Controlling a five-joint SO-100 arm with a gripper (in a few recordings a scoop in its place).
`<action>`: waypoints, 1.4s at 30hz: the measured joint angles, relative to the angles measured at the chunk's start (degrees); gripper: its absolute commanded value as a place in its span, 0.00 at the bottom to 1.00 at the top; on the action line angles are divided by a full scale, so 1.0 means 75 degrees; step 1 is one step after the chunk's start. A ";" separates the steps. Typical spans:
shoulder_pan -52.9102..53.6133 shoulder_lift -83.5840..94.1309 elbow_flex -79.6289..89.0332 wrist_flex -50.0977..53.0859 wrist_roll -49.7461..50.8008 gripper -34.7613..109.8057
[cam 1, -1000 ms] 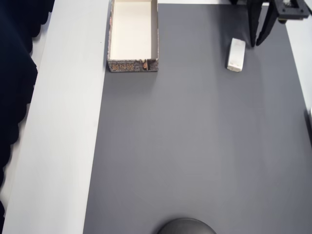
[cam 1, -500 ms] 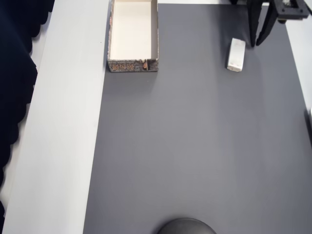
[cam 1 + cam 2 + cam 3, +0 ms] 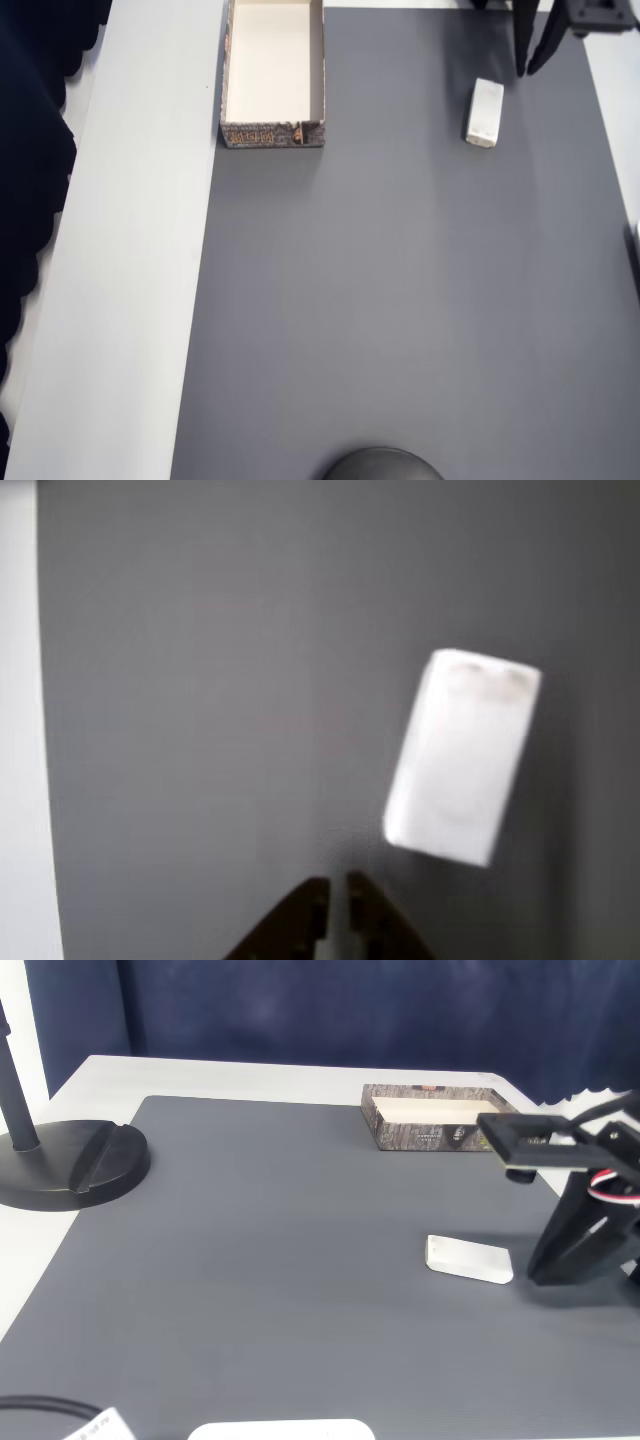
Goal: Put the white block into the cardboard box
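In the overhead view the cardboard box (image 3: 273, 75) sits far left on the grey mat (image 3: 400, 300). The white block (image 3: 484, 112) lies flat well to its right, just left of my gripper (image 3: 533, 68), whose fingertips nearly meet, holding nothing.

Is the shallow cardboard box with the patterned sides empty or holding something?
Empty. In the overhead view the cardboard box shows a bare cream floor, and the small white block lies outside it on the grey mat.
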 measured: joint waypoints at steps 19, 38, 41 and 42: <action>0.1301 -0.4324 -0.2859 0.0727 0.1125 0.23; 0.1723 -0.7242 -0.4652 0.0211 0.1148 0.23; 0.1781 -0.7242 -0.4676 0.0152 0.1148 0.23; 0.1816 -0.7242 -0.4676 0.0164 0.1148 0.23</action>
